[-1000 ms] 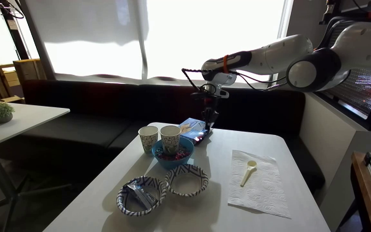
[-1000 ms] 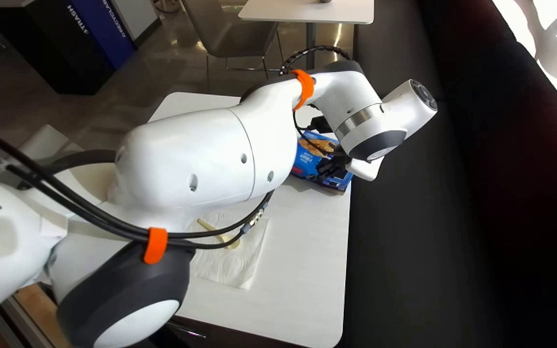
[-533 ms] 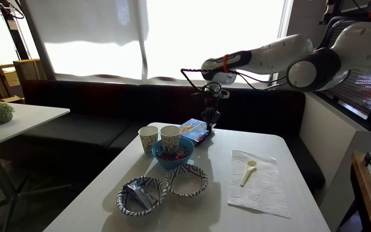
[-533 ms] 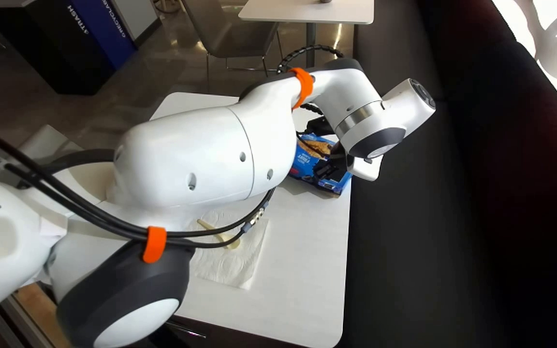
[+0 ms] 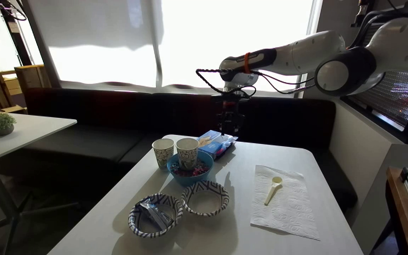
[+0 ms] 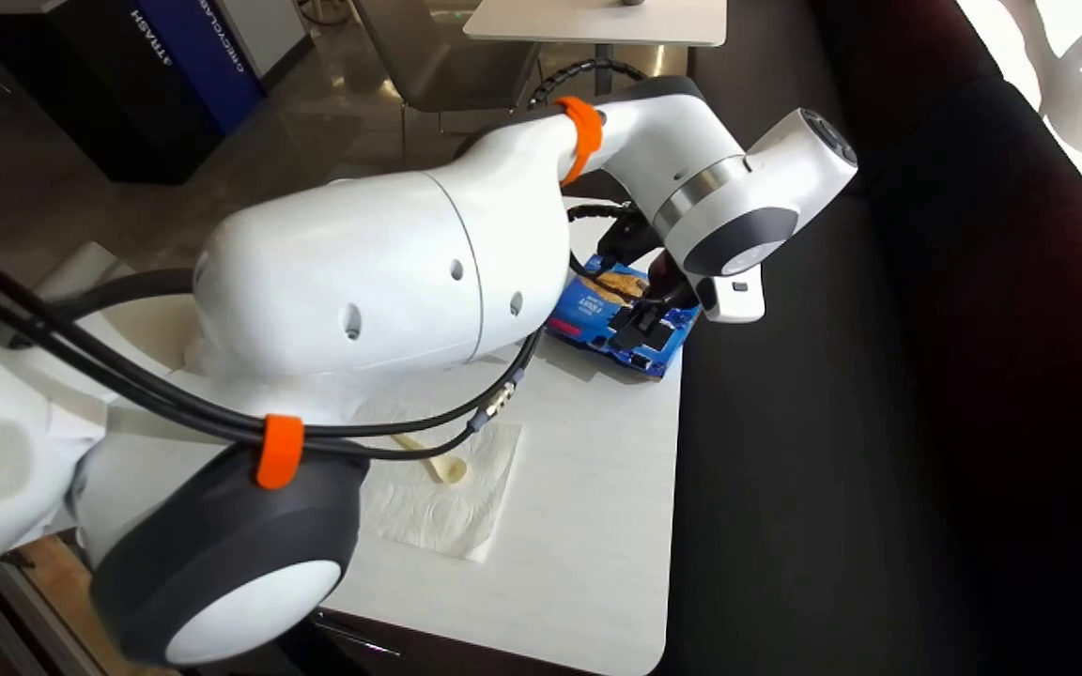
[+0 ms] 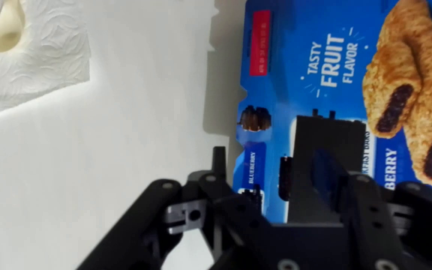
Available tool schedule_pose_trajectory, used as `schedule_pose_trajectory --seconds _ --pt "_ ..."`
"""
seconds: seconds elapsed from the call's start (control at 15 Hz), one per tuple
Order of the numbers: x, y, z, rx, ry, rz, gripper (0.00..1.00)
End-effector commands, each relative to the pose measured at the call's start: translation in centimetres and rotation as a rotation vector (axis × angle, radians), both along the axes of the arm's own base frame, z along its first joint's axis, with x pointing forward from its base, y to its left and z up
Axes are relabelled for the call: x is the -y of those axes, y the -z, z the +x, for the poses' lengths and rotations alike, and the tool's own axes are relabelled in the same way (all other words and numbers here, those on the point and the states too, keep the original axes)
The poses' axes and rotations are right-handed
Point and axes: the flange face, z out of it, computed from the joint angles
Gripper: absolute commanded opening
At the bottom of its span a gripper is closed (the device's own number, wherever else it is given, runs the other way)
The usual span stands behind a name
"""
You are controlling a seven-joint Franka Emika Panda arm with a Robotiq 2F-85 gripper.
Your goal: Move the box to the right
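The box, a flat blue carton with pastry pictures and a black patch on its face, lies on the table's far side in both exterior views [image 5: 209,141] [image 6: 588,310]. In the wrist view the box [image 7: 294,86] fills the right part. My gripper [image 7: 272,159] stands open above its near end. There, the left finger [image 7: 219,161] shows over the white table just past the box's edge, and the right one is over its printed face. Between them the carton's edge and a strip of shaded table show. In an exterior view the gripper [image 5: 230,131] hovers at the box's right end; whether it touches cannot be told.
Two patterned cups [image 5: 187,152] and a teal bowl [image 5: 182,180] stand close by the box. Nearer are two patterned paper bowls [image 5: 222,198], one with wrapped packets. A white napkin [image 5: 292,205] with a scoop [image 5: 274,189] lies right. A dark bench [image 6: 785,451] borders the table.
My gripper has risen a little from the box's end, and its jaws, closed before, have spread apart. In an exterior view the box has shifted slightly left.
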Motion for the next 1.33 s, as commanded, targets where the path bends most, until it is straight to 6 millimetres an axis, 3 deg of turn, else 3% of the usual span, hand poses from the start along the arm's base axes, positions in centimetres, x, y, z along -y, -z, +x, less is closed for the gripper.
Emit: schedule_pose_trajectory --seconds 0.0,0.07,0.33,0.53,0.6,0.8,1.27 --pt "-1.6 -1.3 1.0 0.054 -0.183 -0.048 0.91" --pt "-2.2 -1.4 1.3 0.064 -0.232 -0.061 1.0" --pt "-5.3 -1.3 2.5 0.078 -0.418 -0.132 1.0" --pt "-6.9 -2.6 3.4 0.108 -0.557 -0.186 1.0" --pt "-6.5 -1.9 3.0 0.093 -0.471 -0.146 1.0" --pt "-7.4 -2.6 3.5 0.104 -0.53 -0.167 1.0" --pt "-6.9 -2.7 3.4 0.105 -0.537 -0.171 1.0"
